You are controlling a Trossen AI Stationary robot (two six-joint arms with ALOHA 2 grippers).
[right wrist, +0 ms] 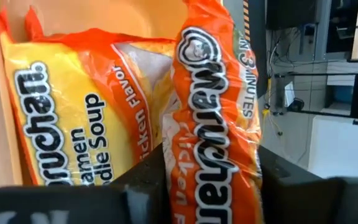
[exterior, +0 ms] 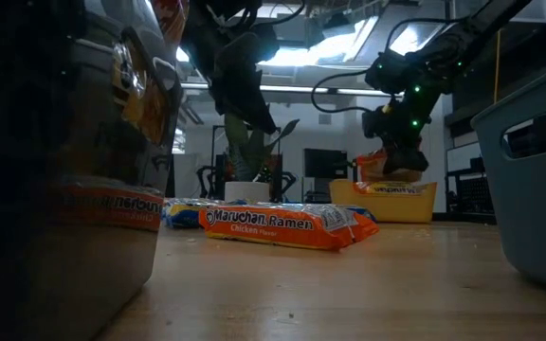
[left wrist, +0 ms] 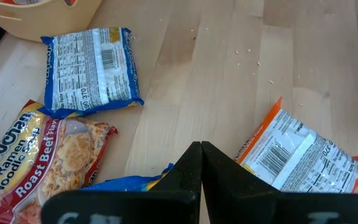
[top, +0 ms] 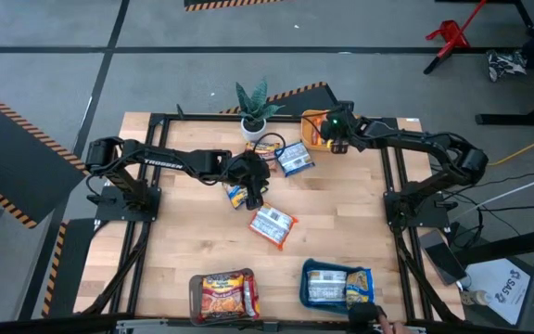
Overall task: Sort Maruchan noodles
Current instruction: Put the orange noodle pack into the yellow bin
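Here your right tool [right wrist: 207, 180] grips a shiny orange chicken-flavour noodle packet [right wrist: 213, 106] over the yellow plastic tray [top: 315, 121], ready to drop it with its match; the left tool [left wrist: 201, 165] is closed, empty.

Overhead, table-level, two close wrist cameras; shared orange packet [top: 273, 225].

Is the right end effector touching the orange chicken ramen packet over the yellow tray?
Touching. The right wrist view shows the orange chicken ramen packet squeezed between the right end effector fingers, above the yellow tray.
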